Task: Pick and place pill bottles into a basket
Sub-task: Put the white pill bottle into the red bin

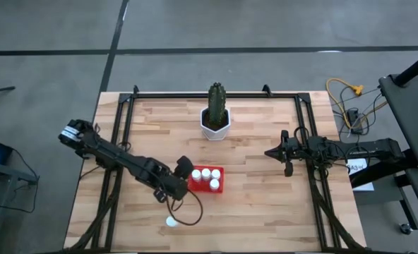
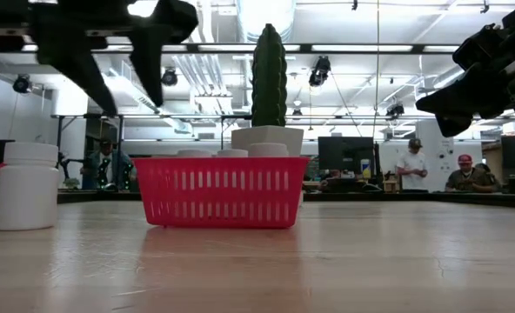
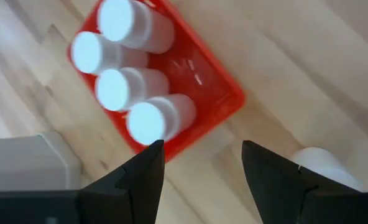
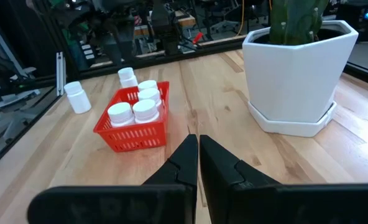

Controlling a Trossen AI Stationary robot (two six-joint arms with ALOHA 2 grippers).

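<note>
The red basket [image 1: 219, 188] stands on the table in front of the middle; it also shows in the left wrist view [image 3: 218, 93]. Several white pill bottles [image 1: 206, 173] stand upright in it. One more bottle [image 1: 171, 221] stands on its base on the table near the front edge, and it also shows in the low view [image 2: 27, 187]. My left gripper [image 1: 183, 171] is open and empty, raised above the table just left of the basket [image 2: 221, 191]. My right gripper [image 1: 274, 152] is shut and empty at the table's right, in the air.
A cactus in a white hexagonal pot [image 1: 215, 123] stands at the far middle of the table. In the right wrist view a further bottle [image 4: 127, 76] shows just beyond the basket; whether it stands in or beside the basket I cannot tell. People sit in the room behind.
</note>
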